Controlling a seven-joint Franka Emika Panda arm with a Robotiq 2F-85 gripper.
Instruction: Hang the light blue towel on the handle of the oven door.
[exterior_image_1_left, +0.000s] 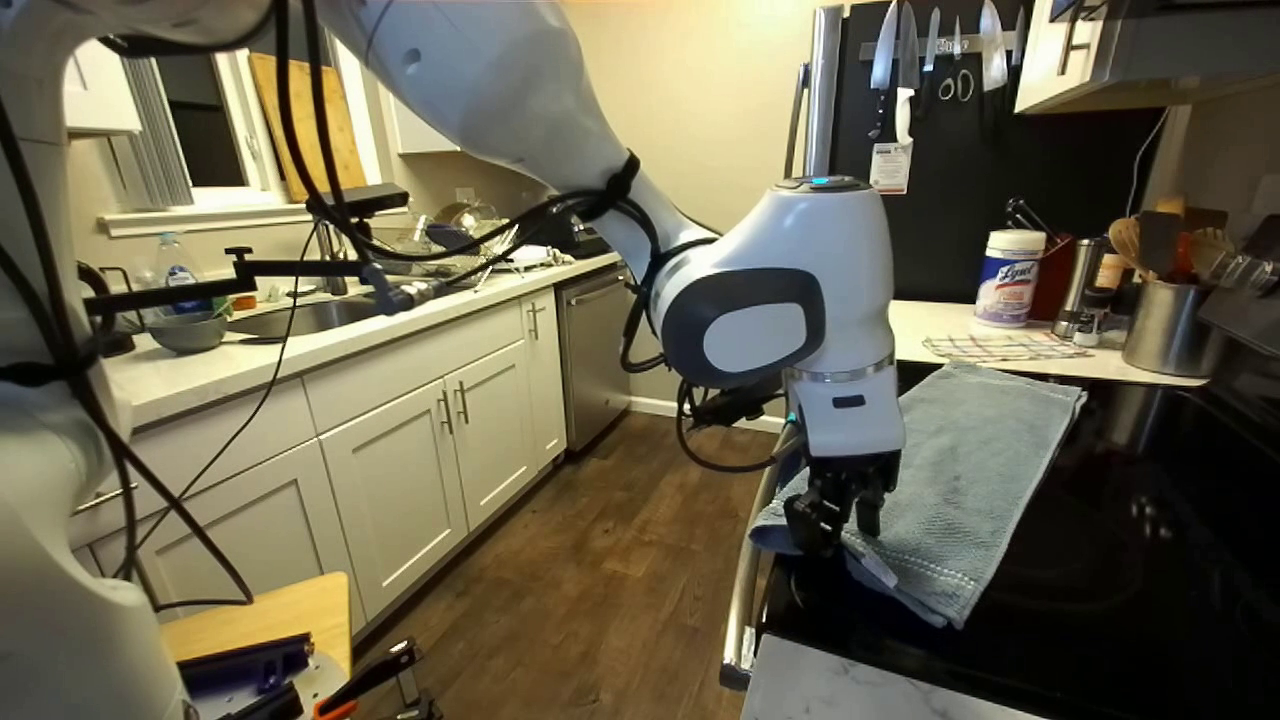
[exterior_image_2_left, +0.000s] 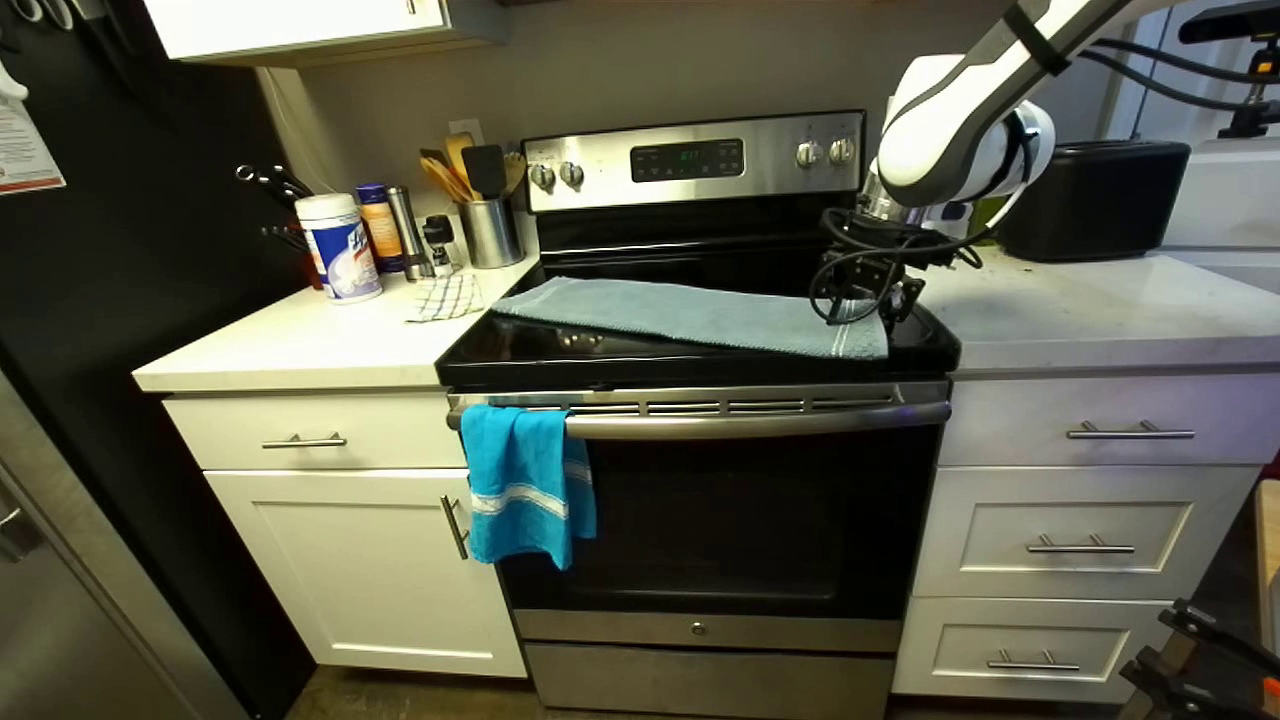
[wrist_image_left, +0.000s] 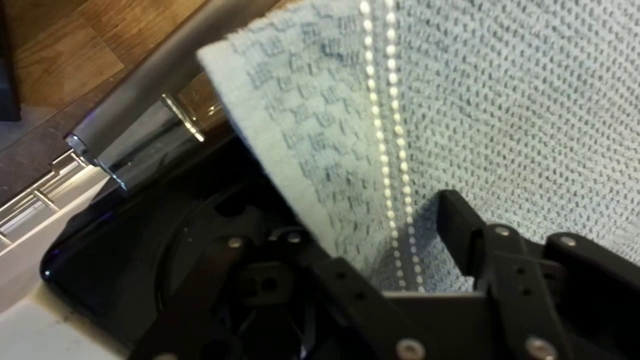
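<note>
Black fingers (wrist_image_left: 461, 237) of the hand (wrist_image_left: 397, 252) cross the bottom of the wrist view, standing apart, with the white-striped end of the light blue towel (wrist_image_left: 475, 110) showing between them. Across the middle of an exterior view the towel lies on the stove top (exterior_image_2_left: 620, 362); lower, a bright blue cloth (exterior_image_2_left: 520, 475) hangs from the oven door handle (exterior_image_2_left: 750, 427).

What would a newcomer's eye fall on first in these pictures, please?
Probably the white robot arm, with its end effector down at one end of the light blue towel on the black stove top. Next would come the bright blue cloth draped near one end of the oven door handle.
</note>
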